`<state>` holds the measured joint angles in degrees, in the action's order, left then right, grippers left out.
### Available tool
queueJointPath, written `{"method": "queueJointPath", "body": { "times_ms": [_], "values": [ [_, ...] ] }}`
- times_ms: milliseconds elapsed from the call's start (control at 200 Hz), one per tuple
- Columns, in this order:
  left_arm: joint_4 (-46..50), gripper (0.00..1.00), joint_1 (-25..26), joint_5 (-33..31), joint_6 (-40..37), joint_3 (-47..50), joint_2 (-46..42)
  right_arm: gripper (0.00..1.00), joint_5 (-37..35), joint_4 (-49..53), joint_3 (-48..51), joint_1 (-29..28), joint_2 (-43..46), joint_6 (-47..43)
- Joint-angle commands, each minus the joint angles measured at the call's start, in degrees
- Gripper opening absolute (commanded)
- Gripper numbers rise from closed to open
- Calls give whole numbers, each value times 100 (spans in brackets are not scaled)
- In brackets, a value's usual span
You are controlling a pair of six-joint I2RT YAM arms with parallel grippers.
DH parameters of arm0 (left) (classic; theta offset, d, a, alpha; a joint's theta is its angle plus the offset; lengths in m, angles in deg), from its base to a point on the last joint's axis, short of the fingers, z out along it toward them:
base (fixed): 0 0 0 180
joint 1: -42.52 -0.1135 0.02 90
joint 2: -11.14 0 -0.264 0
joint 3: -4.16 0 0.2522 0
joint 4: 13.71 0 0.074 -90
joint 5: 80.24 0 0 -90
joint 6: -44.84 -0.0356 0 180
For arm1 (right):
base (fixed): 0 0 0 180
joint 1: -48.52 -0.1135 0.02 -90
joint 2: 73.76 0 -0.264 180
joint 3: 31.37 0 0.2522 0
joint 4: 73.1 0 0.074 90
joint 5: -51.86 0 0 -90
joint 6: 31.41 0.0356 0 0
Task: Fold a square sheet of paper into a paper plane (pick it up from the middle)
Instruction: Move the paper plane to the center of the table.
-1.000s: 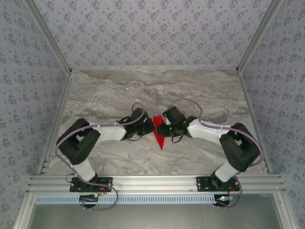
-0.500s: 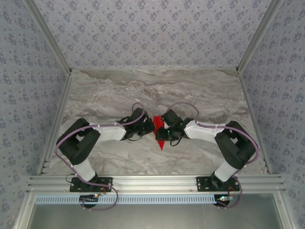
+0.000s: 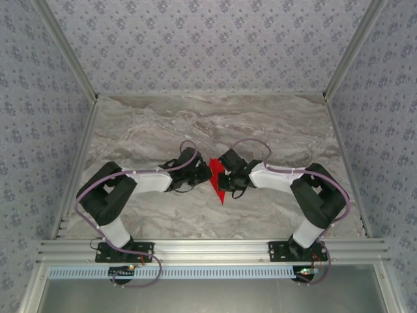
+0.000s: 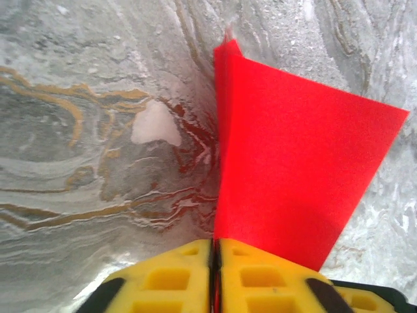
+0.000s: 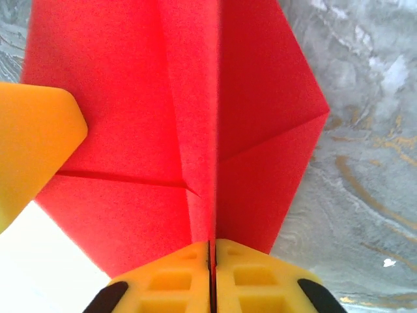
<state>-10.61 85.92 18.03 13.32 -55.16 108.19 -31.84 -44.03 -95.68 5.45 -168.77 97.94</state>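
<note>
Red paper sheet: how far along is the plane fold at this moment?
Done: the bright red matte paper sheet already carries layered diagonal creases and tapers to a point. In hand: the yellow-fingered left gripper and right gripper both clamp it, shut. Remaining: wing folds, apparently; no finished dart yet.
</note>
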Motion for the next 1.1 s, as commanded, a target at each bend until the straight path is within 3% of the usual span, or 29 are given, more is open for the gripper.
{"method": "queueJointPath", "body": {
  "times_ms": [0,285,575,605,1094],
  "values": [
    [414,19,-138,-135,-70,-84,-413,5,-486,560,-248,-35,-34,-104],
    [2215,67,-463,-1037,-366,-299,-1157,4,-1123,1319,-642,-4,-10,-280],
    [3110,91,-499,-1816,-469,-399,-1483,14,-1081,1365,-929,9,-500,-456],
    [3150,97,-505,-1843,-462,-389,-1505,15,-1071,1365,-955,9,-541,-455],
    [3319,99,-511,-1952,-425,-356,-1499,17,-1188,1397,-1095,-113,-1016,-234]
  ]
}}
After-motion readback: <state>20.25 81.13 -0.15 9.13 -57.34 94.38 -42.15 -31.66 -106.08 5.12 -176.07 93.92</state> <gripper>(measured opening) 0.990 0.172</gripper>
